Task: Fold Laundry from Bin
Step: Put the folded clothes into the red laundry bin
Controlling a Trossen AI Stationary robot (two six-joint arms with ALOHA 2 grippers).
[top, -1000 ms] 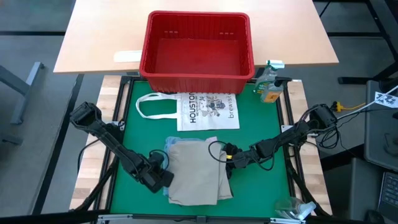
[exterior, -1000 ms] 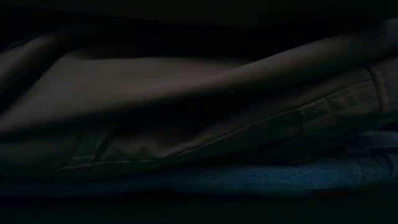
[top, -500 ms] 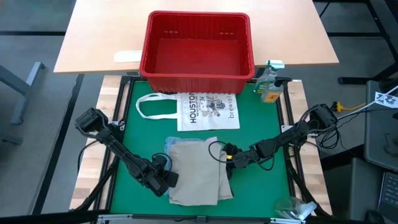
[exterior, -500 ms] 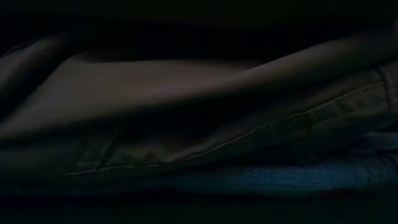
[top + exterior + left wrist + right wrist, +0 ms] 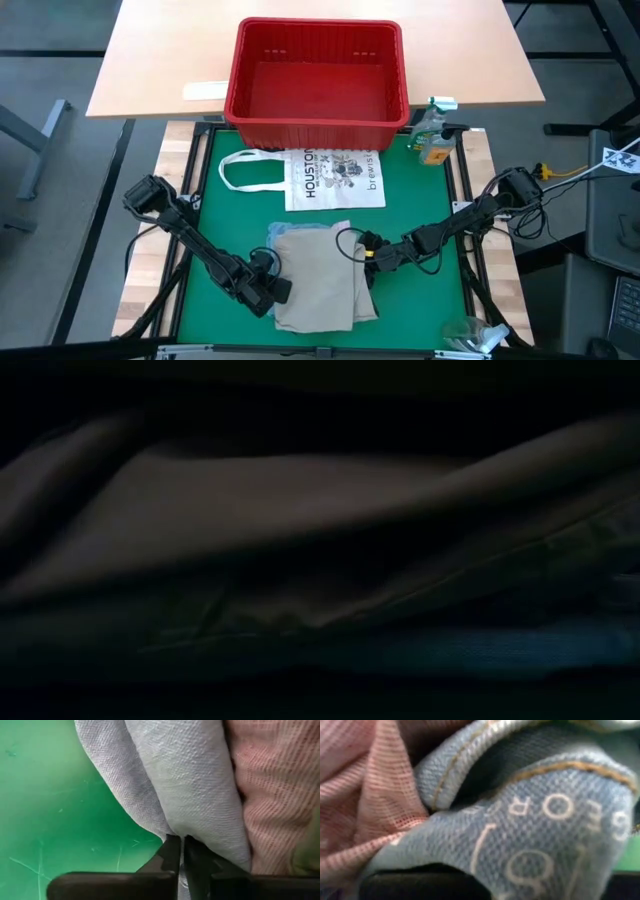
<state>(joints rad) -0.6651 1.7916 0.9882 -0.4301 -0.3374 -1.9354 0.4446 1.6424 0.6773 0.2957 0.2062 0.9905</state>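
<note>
Left hand (image 5: pixel 281 291) and right hand (image 5: pixel 366 252) each pinch the laundry (image 5: pixel 318 275) stack's edges

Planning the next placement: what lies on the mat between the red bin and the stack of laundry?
In the high view, the flat white HOUSTON tote bag lies on the green mat, between the bin and the laundry stack.

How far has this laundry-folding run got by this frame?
Done: the red slotted plastic bin is empty and a khaki-grey garment tops a folded stack. In hand: left pincer shut on the stack's edge, right pincer shut at the opposite edge. Left: the white "HOUSTON" tote bag lies flat.
</note>
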